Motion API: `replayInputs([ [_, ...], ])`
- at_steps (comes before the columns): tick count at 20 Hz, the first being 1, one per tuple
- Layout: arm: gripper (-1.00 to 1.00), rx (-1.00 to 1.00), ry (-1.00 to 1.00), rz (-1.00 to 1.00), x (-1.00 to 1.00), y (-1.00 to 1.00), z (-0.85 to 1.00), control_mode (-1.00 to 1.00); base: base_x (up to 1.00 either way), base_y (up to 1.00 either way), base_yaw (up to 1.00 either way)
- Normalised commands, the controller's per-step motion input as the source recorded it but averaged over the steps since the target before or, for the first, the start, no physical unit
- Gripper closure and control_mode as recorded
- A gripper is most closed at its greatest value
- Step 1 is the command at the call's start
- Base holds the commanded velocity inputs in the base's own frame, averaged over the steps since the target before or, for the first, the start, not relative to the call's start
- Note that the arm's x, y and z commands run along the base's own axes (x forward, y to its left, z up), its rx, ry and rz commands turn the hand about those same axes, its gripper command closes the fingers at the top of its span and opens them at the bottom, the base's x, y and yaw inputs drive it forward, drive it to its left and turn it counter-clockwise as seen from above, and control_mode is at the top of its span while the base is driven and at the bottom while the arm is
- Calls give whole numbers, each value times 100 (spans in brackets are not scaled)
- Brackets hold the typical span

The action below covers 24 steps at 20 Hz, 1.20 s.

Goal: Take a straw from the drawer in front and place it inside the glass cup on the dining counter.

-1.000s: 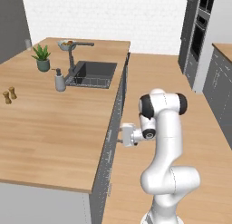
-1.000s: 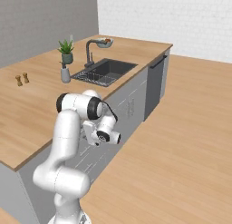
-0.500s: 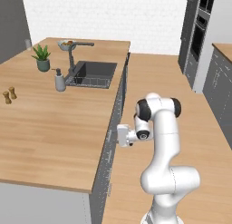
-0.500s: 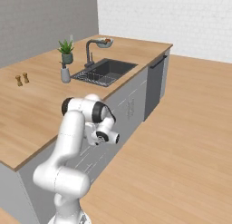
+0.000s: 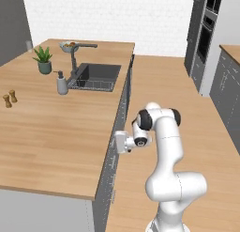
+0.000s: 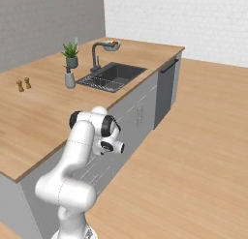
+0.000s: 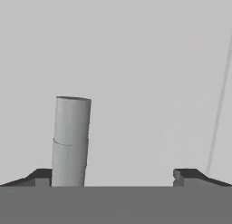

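Pressing close against the light-grey front of the drawer (image 7: 136, 60) below the worktop's (image 5: 56, 132) long edge, the end effector (image 7: 118, 175) stands spread wide and empty. A grey handle bar (image 7: 70, 141) sits just inside one finger, its long axis square to the line between the fingers. No straw visible; drawer looks closed.

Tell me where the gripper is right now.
In the left base view the gripper is low at the counter's grey side, pressed toward a drawer front; in the hand view a grey handle stands by one of its fingers.
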Motion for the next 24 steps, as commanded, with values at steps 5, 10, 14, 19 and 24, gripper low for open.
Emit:
replayInputs([
  [5,100,-1,0,0,29,37,-14,-100,0,0,0],
  [10,100,-2,-4,0,-5,7,0,-100,0,0,0],
  [14,100,0,-7,0,-30,-40,0,-100,0,0,0],
  [19,100,0,-2,-2,-33,-93,0,-100,0,0,0],
  [24,100,0,0,-5,-31,-100,0,-100,0,0,0],
])
